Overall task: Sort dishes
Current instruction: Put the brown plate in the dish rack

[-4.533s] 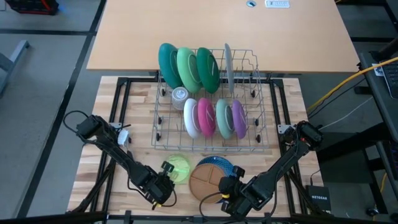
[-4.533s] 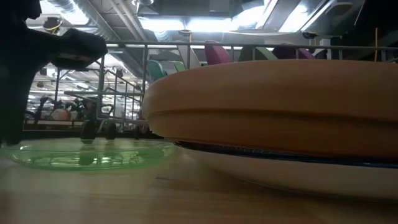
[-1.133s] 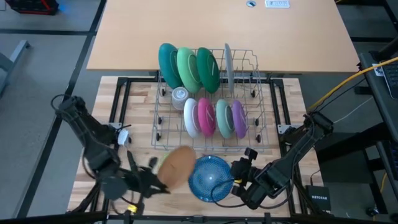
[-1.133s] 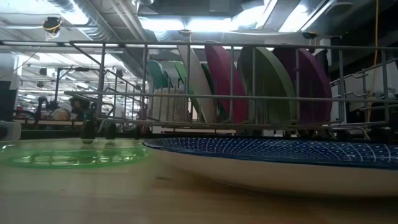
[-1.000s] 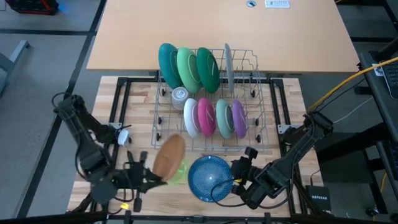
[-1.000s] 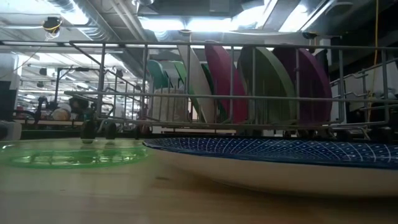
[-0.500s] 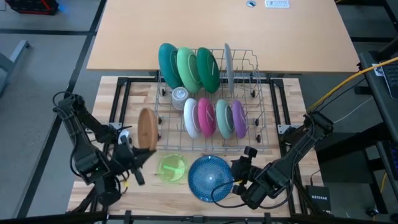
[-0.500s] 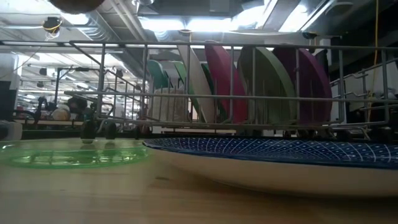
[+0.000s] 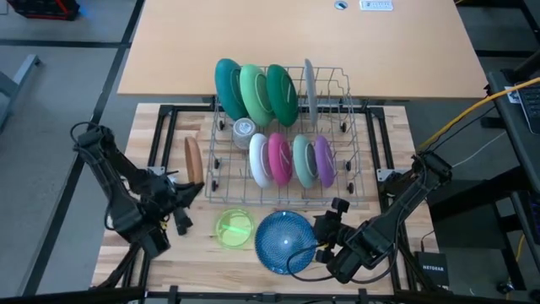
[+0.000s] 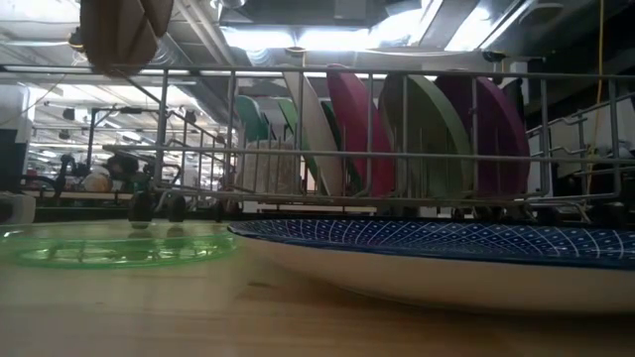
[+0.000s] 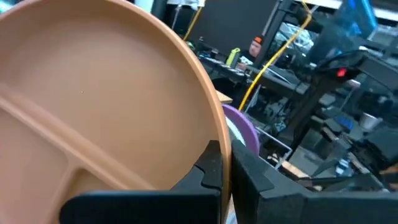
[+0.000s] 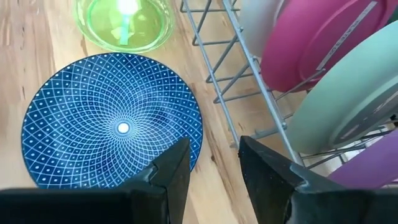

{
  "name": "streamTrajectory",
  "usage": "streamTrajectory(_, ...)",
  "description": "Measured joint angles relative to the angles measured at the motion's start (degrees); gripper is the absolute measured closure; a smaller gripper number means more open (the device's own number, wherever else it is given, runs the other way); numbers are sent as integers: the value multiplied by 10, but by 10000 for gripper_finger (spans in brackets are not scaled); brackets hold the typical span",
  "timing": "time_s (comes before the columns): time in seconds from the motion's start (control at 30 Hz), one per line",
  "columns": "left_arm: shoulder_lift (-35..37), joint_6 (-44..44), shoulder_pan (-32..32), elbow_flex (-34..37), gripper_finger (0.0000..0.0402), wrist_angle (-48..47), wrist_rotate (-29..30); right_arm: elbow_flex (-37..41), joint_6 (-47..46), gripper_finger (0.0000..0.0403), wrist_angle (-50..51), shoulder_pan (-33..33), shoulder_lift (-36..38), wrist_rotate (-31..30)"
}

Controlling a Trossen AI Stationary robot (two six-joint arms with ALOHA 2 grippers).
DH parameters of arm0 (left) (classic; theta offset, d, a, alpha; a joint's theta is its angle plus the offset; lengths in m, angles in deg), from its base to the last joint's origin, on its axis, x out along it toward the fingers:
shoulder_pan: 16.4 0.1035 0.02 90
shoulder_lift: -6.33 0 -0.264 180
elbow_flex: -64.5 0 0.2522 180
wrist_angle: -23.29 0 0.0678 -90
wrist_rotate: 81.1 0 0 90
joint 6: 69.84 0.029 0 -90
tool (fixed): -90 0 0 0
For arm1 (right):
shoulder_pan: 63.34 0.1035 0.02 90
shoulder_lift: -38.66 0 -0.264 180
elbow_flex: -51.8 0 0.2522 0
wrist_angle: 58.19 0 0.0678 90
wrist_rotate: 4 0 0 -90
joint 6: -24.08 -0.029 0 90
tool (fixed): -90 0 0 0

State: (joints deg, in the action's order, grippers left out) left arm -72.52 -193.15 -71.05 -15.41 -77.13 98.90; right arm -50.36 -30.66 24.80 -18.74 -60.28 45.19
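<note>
A tan plate (image 9: 193,160) stands on edge in the air just left of the wire rack (image 9: 337,169). My left gripper (image 9: 191,187) is shut on it; in the low view the tan plate (image 10: 123,30) shows at the top left. A blue patterned plate (image 9: 285,241) and a small green plate (image 9: 234,228) lie flat on the table in front of the rack. My right gripper (image 12: 214,168) hovers open above the blue plate's right edge (image 12: 189,134), with nothing between its fingers. The rack holds teal, green and grey dishes behind, and white, pink, pale green and purple ones in front. My left gripper pinches the tan plate's rim (image 11: 219,144) between its two fingers, one on the divided face and one on the back. The fingers come about level from the table's near side. The plate stands on edge beyond them, lifted clear of the table.
A small pale bowl (image 9: 244,131) sits in the rack's left part. Bare wooden table (image 9: 135,143) lies left of the rack, and a tan tabletop (image 9: 295,42) lies beyond it. Cables (image 9: 498,97) run along the right side.
My left gripper has carried the tan plate from on top of the blue plate toward the table's far left, to beside the rack's left end. Its wrist has turned, so the plate, tilted before, now stands on edge, and it has risen well up.
</note>
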Motion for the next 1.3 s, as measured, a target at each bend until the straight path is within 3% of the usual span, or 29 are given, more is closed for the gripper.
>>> streamTrajectory(0.23, 0, -5, 19, 51, 401, 126, 0, 0, 0, 259, 10, 0, 0, -27)
streamTrajectory(0.67, 1, 36, 17, 55, 401, 250, 0, -2, 11, 259, 14, 0, 5, -95)
streamTrajectory(0.83, 1, 179, 7, 55, 401, 405, 0, -2, 13, 259, 14, 0, 8, -98)
streamTrajectory(1.1, 1, 559, -1, 54, 401, 713, -30, -2, 40, 259, 13, 0, 10, -103)
streamTrajectory(1.3, 1, 670, 4, 54, 401, 831, -70, -2, 41, 259, 13, 0, 10, -102)
